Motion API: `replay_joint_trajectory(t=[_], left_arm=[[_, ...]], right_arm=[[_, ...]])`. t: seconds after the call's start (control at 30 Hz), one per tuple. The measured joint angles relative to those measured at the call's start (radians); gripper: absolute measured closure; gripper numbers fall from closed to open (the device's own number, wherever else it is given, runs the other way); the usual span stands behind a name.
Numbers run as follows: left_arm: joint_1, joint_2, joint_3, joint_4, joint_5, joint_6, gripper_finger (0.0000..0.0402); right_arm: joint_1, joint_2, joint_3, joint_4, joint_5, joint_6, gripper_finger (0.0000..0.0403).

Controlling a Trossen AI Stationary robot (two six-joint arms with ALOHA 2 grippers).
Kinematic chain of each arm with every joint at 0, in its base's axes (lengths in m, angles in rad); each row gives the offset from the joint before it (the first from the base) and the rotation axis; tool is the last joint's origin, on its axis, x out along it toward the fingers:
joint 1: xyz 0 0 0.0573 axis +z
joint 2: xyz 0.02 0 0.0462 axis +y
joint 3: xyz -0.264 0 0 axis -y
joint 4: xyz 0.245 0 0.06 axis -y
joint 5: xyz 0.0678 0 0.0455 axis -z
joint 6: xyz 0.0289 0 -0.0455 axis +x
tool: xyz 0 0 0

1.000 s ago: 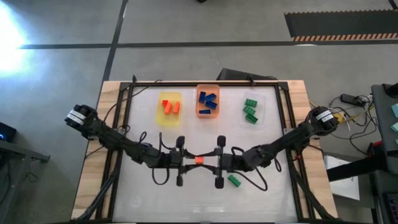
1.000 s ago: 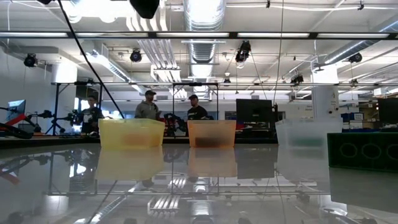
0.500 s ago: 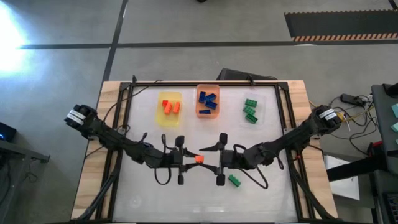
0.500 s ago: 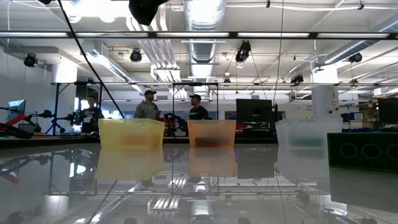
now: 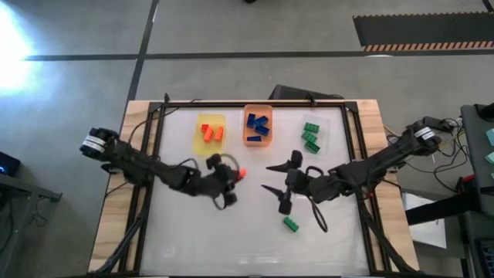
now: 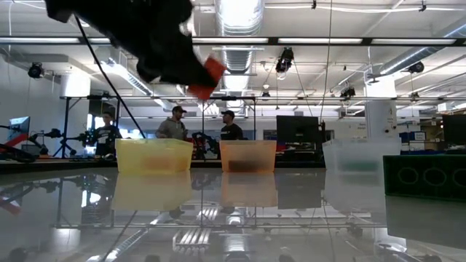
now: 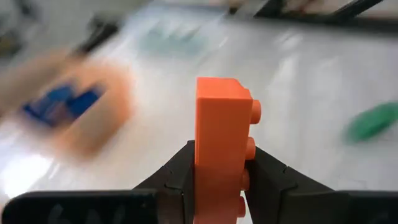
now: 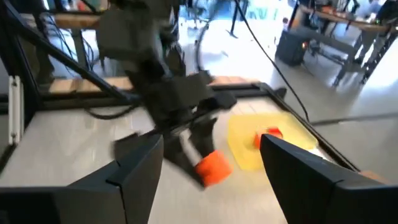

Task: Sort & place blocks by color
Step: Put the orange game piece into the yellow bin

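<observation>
My left gripper point(image 5: 231, 176) is shut on an orange block point(image 5: 240, 174) above the middle of the table; the low view shows this block point(image 6: 211, 73) high up. My right gripper point(image 5: 274, 178) stands open a short way to the block's right, its fingers spread wide with nothing between them point(image 8: 211, 142). One green block point(image 5: 292, 224) lies flat on the table nearer the front. Behind, a yellow tray point(image 5: 209, 144) holds orange blocks, an orange tray point(image 5: 257, 141) holds blue ones, and a clear tray point(image 5: 322, 133) holds green ones. My left gripper pinches the orange block's near end point(image 7: 217, 186) between its two fingers, one on the studded face and one on the opposite face. Most of the block sticks out past the fingertips point(image 7: 180, 177). The fingers reach from the table's left, and the block is lifted clear.
The three trays stand in a row along the far part of the white tabletop point(image 5: 231, 239). A black frame point(image 5: 255, 103) borders the table. People stand in the room beyond, in the low view.
Both grippers met at the orange block in the table's middle. My right gripper has opened, let go of it and drawn back toward the right edge. My left gripper has kept the block and carried it toward the far edge, turning as it went.
</observation>
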State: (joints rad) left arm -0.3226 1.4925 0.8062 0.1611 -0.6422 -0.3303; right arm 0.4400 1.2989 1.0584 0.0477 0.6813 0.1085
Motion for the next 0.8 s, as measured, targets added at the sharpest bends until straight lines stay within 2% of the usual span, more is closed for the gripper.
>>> replay_joint_trajectory(t=[0.2, 0.27, 0.37, 0.5, 0.63, 0.7, 0.8], left_arm=[[0.162, -0.004, 0.129, -0.614, 0.031, -0.264, 0.0318], [0.237, 0.003, 0.177, -0.788, 0.068, -0.29, 0.0318], [0.352, 0.006, 0.212, -0.959, 0.118, -0.26, 0.0318], [0.507, 0.005, 0.231, -1.018, 0.196, -0.091, 0.0318], [0.661, 0.007, 0.247, -1.004, 0.37, 0.07, 0.0318], [0.726, 0.014, 0.251, -1.003, 0.429, 0.108, 0.0318], [0.801, 0.025, 0.254, -1.002, 0.453, 0.128, 0.0318]], right_arm=[[0.0, -0.039, -0.007, -0.142, 0.002, 0.084, 0.0157], [0.0, -0.042, -0.01, -0.176, 0.001, 0.091, 0.0161], [0.0, -0.04, -0.011, -0.193, 0.001, 0.091, 0.0165], [0.0, -0.039, -0.019, -0.208, 0.001, 0.091, 0.0168], [0.0, -0.04, -0.025, -0.23, 0.001, 0.091, 0.0166], [0.0, -0.04, -0.029, -0.231, 0.001, 0.09, 0.0166], [0.0, -0.039, -0.033, -0.231, 0.001, 0.077, 0.0166]])
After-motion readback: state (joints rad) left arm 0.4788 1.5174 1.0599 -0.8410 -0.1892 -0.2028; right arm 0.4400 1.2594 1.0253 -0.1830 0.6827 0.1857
